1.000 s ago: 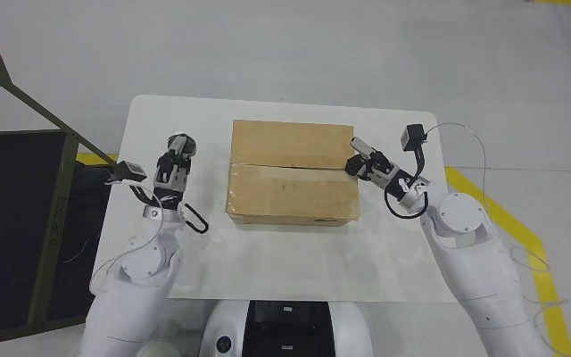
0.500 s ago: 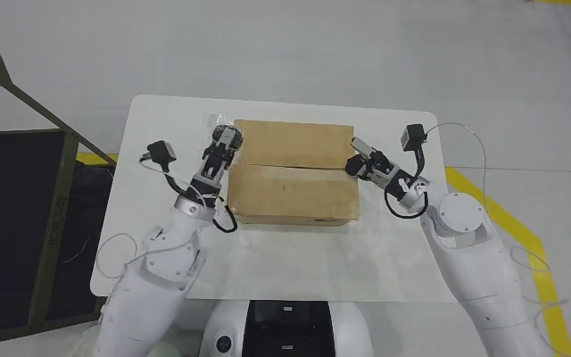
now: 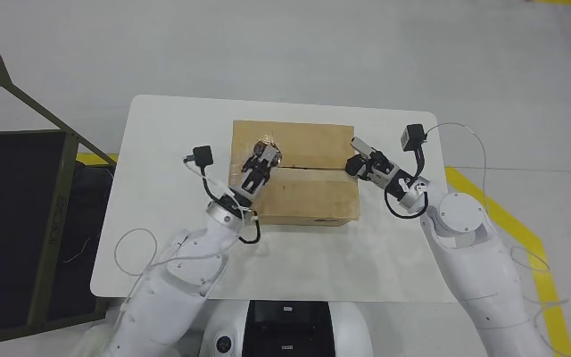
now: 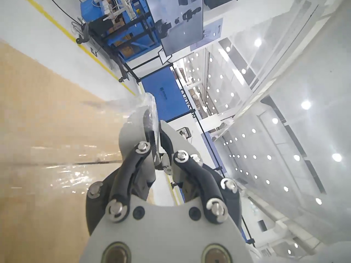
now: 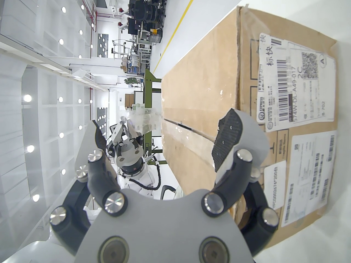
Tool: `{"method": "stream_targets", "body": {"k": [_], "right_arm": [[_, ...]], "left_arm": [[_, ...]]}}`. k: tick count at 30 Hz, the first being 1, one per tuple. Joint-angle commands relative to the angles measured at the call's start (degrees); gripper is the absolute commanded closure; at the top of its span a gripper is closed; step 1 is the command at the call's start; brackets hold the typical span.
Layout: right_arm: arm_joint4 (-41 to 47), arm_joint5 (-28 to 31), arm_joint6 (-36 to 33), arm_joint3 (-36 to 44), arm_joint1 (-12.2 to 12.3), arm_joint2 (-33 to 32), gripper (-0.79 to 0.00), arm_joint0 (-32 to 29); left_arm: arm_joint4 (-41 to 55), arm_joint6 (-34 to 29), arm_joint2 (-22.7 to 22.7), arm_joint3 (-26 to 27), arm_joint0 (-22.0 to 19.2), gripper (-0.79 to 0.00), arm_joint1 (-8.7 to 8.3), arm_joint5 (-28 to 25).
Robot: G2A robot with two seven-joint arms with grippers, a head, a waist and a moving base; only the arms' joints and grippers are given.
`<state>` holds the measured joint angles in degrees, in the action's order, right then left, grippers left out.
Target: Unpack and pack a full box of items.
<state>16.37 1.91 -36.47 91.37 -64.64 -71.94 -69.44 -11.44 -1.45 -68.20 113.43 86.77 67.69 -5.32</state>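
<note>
the white rectangular table [image 3: 161,178] lies under the closed brown cardboard box [image 3: 303,138]. both of the box's top flaps are down and meet at a long seam.

the right gripper [image 5: 161,134] is at the box's right end, level with the seam. its fingers are wide apart and grip nothing, with one ribbed pad [image 5: 229,135] over the box's top edge.

the left gripper [image 4: 152,128] hangs above the box's top, over the left half of the seam. its fingers are pressed together on a crumpled strip of clear plastic tape [image 4: 149,102] that runs from the seam up into them.

white printed shipping labels [image 5: 299,83] cover the box's right end wall.

this looks like the opening step of unpacking: stripping the seal off the seam. the next move likely calls for drawing the tape along the seam towards the box's right end while the box is kept from sliding. after that the flaps can be lifted.

the box's contents are hidden under the flaps. how much tape is stuck along the seam is hard to make out, since it is clear and only glints.
</note>
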Motion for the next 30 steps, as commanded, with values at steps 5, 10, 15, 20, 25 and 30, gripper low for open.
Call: {"method": "stream_targets", "body": {"k": [5, 10, 15, 20, 25, 30], "right_arm": [[0.0, 0.0, 0.0, 0.0, 0.0, 0.0, -0.785, 0.0], [0.0, 0.0, 0.0, 0.0, 0.0, 0.0, -0.785, 0.0], [0.0, 0.0, 0.0, 0.0, 0.0, 0.0, -0.785, 0.0], [0.0, 0.0, 0.0, 0.0, 0.0, 0.0, -0.785, 0.0], [0.0, 0.0, 0.0, 0.0, 0.0, 0.0, -0.785, 0.0], [0.0, 0.0, 0.0, 0.0, 0.0, 0.0, -0.785, 0.0]], "left_arm": [[-2.28, -2.49, 2.04, -0.53, -1.31, 0.0, 0.37, 2.78], [-3.73, -3.77, 3.86, -1.75, -2.94, 0.0, 0.8, 5.17], [-5.4, -4.69, 5.38, -3.11, -4.35, 0.0, 1.2, 7.16], [-6.82, -5.18, 6.56, -4.54, -5.6, 0.0, 1.6, 8.55], [-7.14, -5.27, 7.45, -5.55, -6.48, 0.0, 2.02, 9.43], [-6.65, -5.8, 8.04, -6.46, -6.9, 0.0, 2.38, 10.01]]}}
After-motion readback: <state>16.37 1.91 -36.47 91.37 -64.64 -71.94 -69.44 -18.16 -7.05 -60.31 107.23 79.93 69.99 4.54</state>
